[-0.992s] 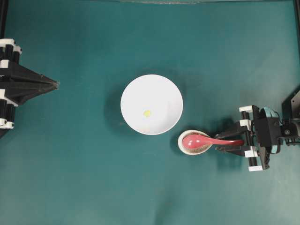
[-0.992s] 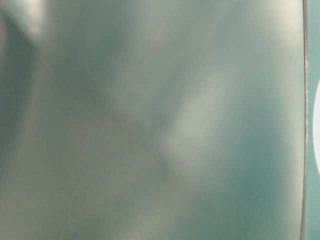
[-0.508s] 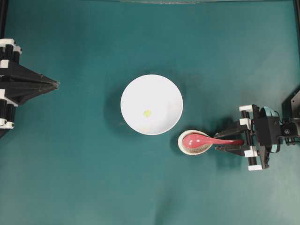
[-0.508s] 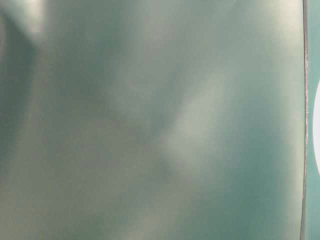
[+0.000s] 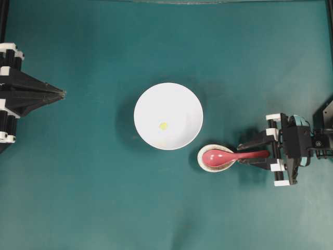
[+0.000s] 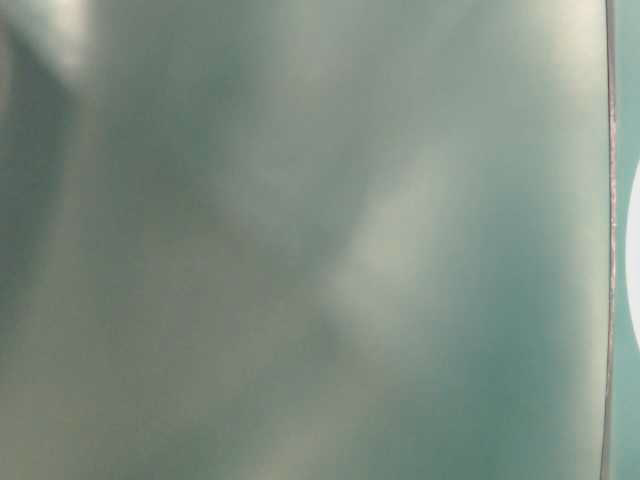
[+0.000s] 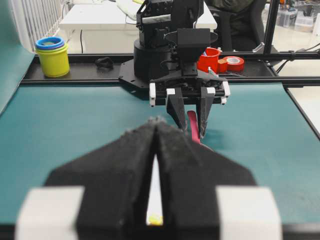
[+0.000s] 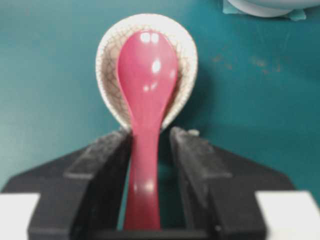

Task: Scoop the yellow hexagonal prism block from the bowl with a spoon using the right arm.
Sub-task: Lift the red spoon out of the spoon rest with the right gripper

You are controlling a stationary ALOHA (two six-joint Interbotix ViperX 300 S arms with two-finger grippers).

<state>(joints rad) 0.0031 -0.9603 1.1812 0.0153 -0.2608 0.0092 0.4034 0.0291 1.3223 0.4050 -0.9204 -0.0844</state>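
one yellow hexagonal prism block (image 5: 163, 125) lies in the one white bowl (image 5: 182, 101), a little left of the bowl's middle. one pink-red spoon (image 5: 229, 155) rests with its scoop in one small speckled dish (image 5: 202, 161), just right of the bowl's near rim. the green table (image 5: 93, 198) lies bare around them on every side. the right gripper (image 5: 253, 150) is spread open, a finger either side of the spoon's handle, a slim gap showing by the right finger. the block sits well left of it. the left gripper (image 5: 62, 94), at the left edge, has its fingers pressed together on nothing.
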